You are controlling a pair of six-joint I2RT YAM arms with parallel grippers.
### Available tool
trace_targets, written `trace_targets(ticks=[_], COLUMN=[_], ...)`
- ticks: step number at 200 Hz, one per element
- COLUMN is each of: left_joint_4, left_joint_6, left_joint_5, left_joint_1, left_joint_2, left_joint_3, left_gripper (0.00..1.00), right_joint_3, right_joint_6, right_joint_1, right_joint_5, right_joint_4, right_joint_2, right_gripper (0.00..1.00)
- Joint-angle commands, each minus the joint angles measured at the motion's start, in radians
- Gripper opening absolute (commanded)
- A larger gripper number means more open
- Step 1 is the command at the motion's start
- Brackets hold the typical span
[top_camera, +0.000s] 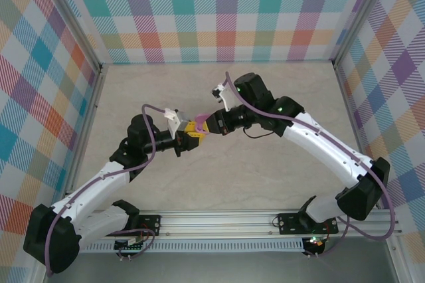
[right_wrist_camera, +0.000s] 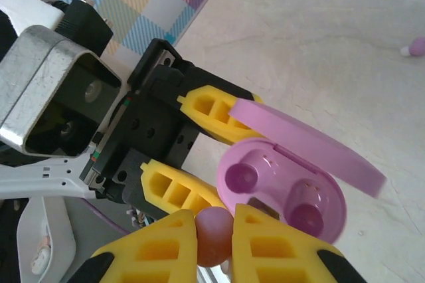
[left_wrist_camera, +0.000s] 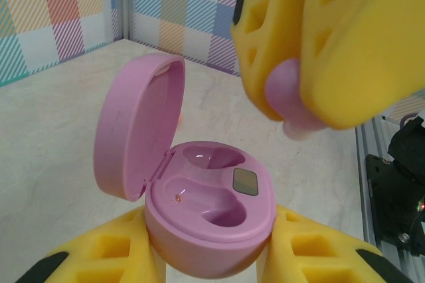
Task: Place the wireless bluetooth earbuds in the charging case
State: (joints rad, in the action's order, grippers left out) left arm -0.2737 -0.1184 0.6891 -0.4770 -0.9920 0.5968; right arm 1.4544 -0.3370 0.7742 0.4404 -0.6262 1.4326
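- The left tool (left_wrist_camera: 209,251) clamps the open purple case (left_wrist_camera: 209,210), with its lid (left_wrist_camera: 136,130) upright at 9 o'clock.
- The right tool (right_wrist_camera: 214,222) pinches 1 lilac earbud (left_wrist_camera: 291,94) near the case's 2 wells, clear of them.
- A second earbud (right_wrist_camera: 416,46) lies on the desk (top_camera: 265,163), well apart, at 2 o'clock from the case in the right wrist view.

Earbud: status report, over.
Left end effector shut on open case. Right end effector shut on earbud, close to case. Both sockets empty. Nothing blocking.
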Motion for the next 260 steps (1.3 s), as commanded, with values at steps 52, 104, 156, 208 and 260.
trace_targets(ticks=[52,104,156,208,260], left_joint_4=[-0.044,-0.048,-0.053,-0.06,-0.067], left_joint_6=[0.019,0.023,0.026,0.029,0.03], left_joint_5=[0.034,0.032,0.039,0.042,0.044], left_joint_1=[0.008,0.008,0.008,0.008,0.008], left_joint_2=[0.053,0.054,0.052,0.059,0.064], left_joint_3=[-0.028,-0.025,-0.02,-0.024,-0.028], left_gripper=[0.17,0.17,0.17,0.17,0.17], right_joint_3=[0.005,0.0,0.004,0.023,0.044], right_joint_6=[0.123,0.162,0.203,0.184,0.171], right_joint_1=[0.008,0.008,0.008,0.008,0.008], right_joint_5=[-0.024,-0.05,-0.068,-0.041,-0.041], right_joint_4=[0.008,-0.028,-0.062,-0.064,-0.066], right_joint_2=[0.042,0.04,0.047,0.069,0.075], right_gripper=[0.15,0.16,0.18,0.24,0.31])
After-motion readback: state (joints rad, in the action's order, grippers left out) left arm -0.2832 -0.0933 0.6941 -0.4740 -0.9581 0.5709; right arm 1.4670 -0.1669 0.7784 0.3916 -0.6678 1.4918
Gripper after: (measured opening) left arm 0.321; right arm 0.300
